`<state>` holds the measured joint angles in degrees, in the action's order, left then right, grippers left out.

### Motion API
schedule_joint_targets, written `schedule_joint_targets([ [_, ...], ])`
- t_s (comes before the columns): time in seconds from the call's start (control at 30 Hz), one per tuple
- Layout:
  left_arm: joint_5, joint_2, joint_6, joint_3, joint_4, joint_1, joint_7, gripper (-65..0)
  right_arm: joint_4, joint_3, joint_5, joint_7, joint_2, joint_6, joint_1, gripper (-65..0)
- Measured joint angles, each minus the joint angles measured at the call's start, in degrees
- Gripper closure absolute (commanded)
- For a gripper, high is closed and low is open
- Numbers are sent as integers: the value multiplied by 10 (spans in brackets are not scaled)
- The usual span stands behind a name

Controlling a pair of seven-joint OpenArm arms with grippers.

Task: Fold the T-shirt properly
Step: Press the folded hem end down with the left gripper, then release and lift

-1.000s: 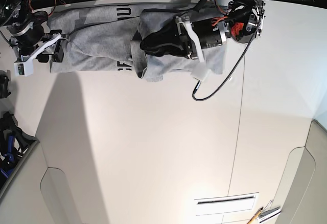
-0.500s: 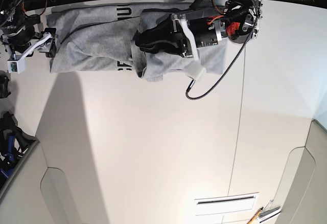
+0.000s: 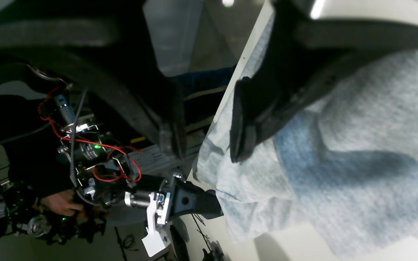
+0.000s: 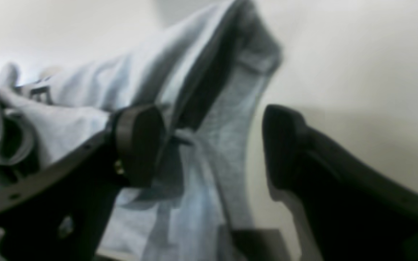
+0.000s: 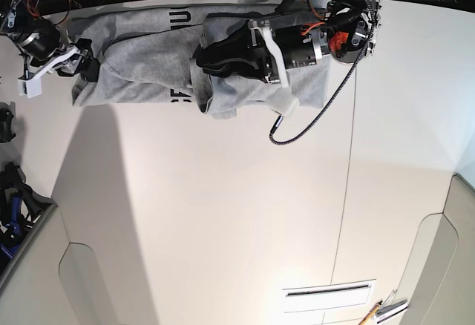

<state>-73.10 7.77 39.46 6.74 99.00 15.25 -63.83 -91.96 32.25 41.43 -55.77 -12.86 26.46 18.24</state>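
The light grey T-shirt lies bunched in a long band along the table's far edge, with black lettering showing at a fold. My left gripper hovers high over its middle, jaws open; in the left wrist view one finger shows in front of the T-shirt and nothing is pinched. My right gripper is at the shirt's left end, open. In the right wrist view one finger lies on the T-shirt, the other over bare table.
A black cable loops from the left arm to the white mount on its gripper. A bin with dark and blue items stands at the left edge. A slot plate and small tools sit near the front right.
My right gripper has opened wide, drawn back from the shirt's left end, then come in to it again a little lower. The left gripper shifted slightly leftward over the shirt.
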Motion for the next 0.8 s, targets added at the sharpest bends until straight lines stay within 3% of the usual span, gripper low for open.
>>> schedule_joint_targets([
  [0.23,0,0,0,0,0,0,0,-241,1,0,31,-24,0,16,0,-444],
  [0.3,0,0,0,0,0,0,0,-241,1,0,31,-25,0,24,0,-409],
  [0.47,0,0,0,0,2,-2,0,-241,5,-1,28,-42,2,25,1,-10],
  [0.6,0,-1,0,-29,45,-2,-21,-241,5,-1,29,-45,2,25,0,0],
  [0.8,0,2,0,-134,114,3,-40,-241,3,-1,35,-45,2,25,0,0],
])
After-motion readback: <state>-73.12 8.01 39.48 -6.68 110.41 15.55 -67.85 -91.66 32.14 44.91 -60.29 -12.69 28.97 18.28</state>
